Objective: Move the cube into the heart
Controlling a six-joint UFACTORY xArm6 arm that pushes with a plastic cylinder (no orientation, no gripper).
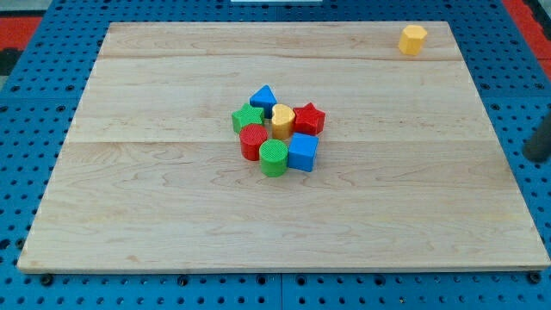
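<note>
A blue cube sits at the lower right of a tight cluster in the middle of the wooden board. A yellow heart lies just up and to the left of it, close by or touching at a corner. A dark blurred shape at the view's right edge looks like my rod. My tip is beyond the board's right edge, far to the right of the cube and the cluster.
The cluster also holds a blue triangle, a green block, a red star-like block, a red cylinder and a green cylinder. A lone yellow hexagonal block sits near the top right corner.
</note>
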